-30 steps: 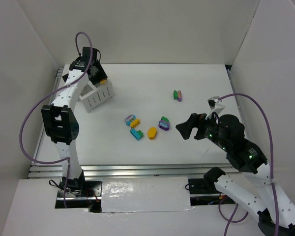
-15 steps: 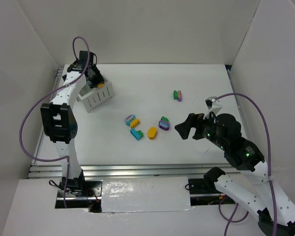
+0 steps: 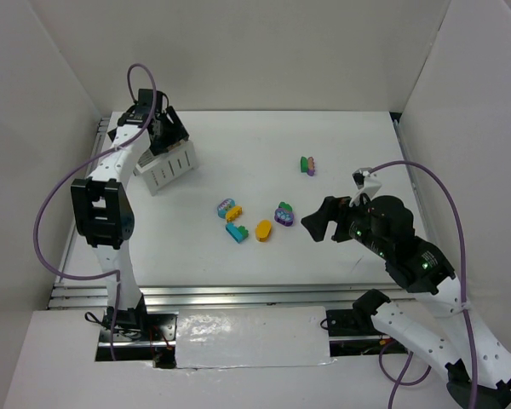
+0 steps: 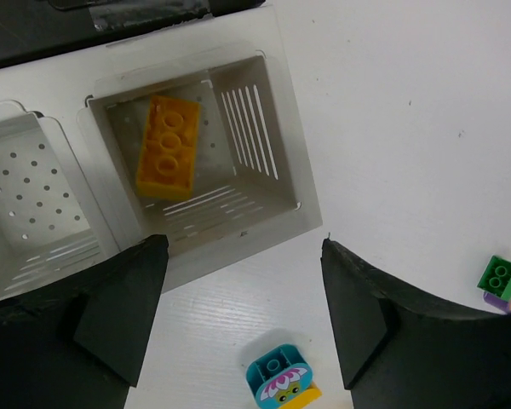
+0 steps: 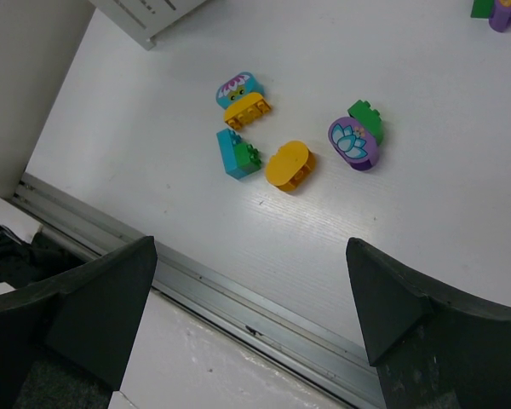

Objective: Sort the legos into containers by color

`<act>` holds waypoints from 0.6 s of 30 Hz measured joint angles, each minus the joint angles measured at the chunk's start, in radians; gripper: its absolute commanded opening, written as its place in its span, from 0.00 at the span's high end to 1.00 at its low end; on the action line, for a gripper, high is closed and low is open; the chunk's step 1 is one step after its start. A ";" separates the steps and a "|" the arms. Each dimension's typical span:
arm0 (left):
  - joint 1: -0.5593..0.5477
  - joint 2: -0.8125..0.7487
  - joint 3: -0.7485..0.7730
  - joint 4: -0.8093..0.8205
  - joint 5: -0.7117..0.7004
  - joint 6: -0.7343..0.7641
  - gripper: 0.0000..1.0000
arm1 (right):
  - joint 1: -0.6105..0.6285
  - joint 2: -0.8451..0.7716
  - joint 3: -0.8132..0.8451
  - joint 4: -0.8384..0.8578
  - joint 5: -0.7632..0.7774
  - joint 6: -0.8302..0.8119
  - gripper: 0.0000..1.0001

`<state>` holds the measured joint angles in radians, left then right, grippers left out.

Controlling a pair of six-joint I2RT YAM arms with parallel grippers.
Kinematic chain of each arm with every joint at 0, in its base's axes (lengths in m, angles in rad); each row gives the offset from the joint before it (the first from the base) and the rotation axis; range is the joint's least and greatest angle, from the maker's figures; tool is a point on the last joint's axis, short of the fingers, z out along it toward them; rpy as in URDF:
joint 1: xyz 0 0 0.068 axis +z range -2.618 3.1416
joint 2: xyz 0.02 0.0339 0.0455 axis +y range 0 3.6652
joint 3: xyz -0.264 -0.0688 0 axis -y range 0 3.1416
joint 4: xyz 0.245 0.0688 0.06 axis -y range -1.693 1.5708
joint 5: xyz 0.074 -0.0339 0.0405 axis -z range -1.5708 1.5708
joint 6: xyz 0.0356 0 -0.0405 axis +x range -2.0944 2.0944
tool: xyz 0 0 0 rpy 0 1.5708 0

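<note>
My left gripper hangs open over the white container at the back left. An orange lego lies loose on the floor of the right white compartment, clear of my left gripper. The left white compartment holds nothing. Mid-table lie a teal flower lego on a yellow one, a teal-and-green lego, a yellow oval lego and a purple-and-green lego. A green-and-purple lego sits farther back. My right gripper is open and empty, just right of the purple-and-green one.
A dark container edge shows beyond the white bins. A metal rail runs along the table's near edge, under my right gripper. White walls close in the left, back and right sides.
My left gripper has opened and the orange lego it held now lies in the white bin. The right arm has edged slightly left.
</note>
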<state>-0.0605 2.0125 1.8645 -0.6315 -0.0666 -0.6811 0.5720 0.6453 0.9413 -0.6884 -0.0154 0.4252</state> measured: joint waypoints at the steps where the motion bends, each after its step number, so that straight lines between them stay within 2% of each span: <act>1: 0.000 -0.002 0.000 0.005 0.001 -0.003 0.11 | 0.000 0.000 0.000 0.001 0.000 0.000 0.00; 4: -0.014 -0.036 -0.026 0.014 -0.018 0.001 0.05 | 0.000 0.000 0.000 0.001 0.000 0.000 0.00; 9: -0.084 -0.174 -0.068 -0.022 -0.110 0.023 0.03 | 0.000 0.000 -0.006 0.007 0.002 0.005 0.00; 15: -0.319 -0.469 -0.297 0.047 -0.177 0.056 0.02 | 0.002 0.024 -0.016 0.007 0.055 0.042 0.00; 18: -0.464 -0.538 -0.407 0.089 -0.183 0.069 0.02 | 0.003 0.024 -0.016 -0.003 0.138 0.084 0.00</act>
<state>-0.5247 1.4746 1.4574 -0.5423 -0.2497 -0.6121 0.5755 0.6689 0.9253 -0.6914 0.1223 0.5095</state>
